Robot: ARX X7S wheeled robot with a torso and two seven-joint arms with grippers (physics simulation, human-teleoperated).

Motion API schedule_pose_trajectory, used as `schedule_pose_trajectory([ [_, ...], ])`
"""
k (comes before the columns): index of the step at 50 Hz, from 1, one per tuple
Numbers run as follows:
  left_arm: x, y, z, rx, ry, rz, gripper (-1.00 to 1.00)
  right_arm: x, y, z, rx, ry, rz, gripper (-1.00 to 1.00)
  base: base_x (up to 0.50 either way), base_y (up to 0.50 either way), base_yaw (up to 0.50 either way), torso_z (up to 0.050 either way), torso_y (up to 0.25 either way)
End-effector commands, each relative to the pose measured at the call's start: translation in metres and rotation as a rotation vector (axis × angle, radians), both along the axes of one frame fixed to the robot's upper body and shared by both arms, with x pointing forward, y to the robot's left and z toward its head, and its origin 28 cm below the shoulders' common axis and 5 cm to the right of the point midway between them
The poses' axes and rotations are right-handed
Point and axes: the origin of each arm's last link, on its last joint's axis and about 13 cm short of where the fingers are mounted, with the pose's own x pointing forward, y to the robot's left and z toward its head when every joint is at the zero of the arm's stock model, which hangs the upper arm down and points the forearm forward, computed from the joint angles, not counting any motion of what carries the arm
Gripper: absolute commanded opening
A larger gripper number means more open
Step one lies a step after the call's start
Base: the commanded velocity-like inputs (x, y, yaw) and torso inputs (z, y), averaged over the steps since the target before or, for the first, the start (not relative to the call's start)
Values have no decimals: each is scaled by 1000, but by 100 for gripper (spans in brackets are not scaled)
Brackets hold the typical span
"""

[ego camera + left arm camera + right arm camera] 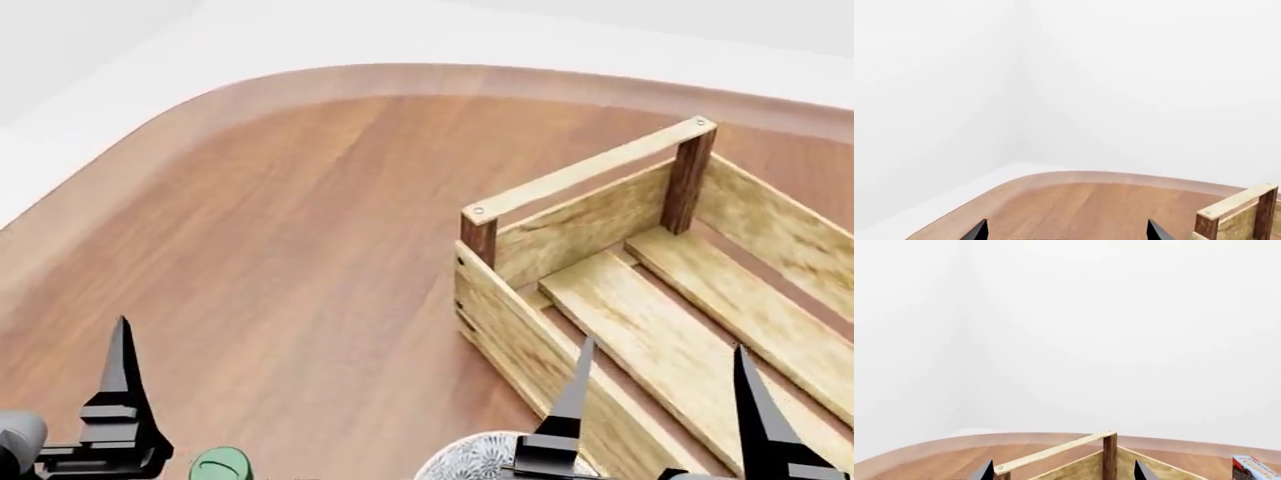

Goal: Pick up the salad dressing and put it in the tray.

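Note:
Only the glossy green cap of the salad dressing (220, 466) shows, at the head view's bottom edge; its body is cut off. The tray, a light wooden slat crate (587, 172) with dark corner posts, sits on the table at the right; a corner also shows in the left wrist view (1235, 214) and the right wrist view (1054, 452). My left gripper (1067, 232) is open and empty; one finger (120, 385) stands just left of the cap. My right gripper (661, 352) is open and empty over the crate's near end, and also shows in the right wrist view (1065, 471).
A round grey-and-white patterned bowl (483, 456) sits at the bottom edge, against the crate's near left side. A blue-and-red box (1254, 468) stands beyond the crate. The wooden table (267, 220) has a rounded far corner, with white walls behind.

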Motion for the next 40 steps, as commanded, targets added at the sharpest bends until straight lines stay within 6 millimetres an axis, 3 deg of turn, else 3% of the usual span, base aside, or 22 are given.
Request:
schedule_pose_trajectory([
  [1,-1,0,0,1,0,-3,100,0,0,0,-3,-1,3,100,0,0,500,0,0],
  [27,-1,0,1,2,-6,-2,100,0,3,-3,-55,32,34,100,-14,25,462,0,0],
  [32,0,0,0,3,-4,-2,100,-2,6,-7,-105,67,131,100,-23,42,0,0,0],
  [40,0,0,-1,2,-2,1,100,-8,11,-22,-176,268,369,100,0,0,0,0,0],
])
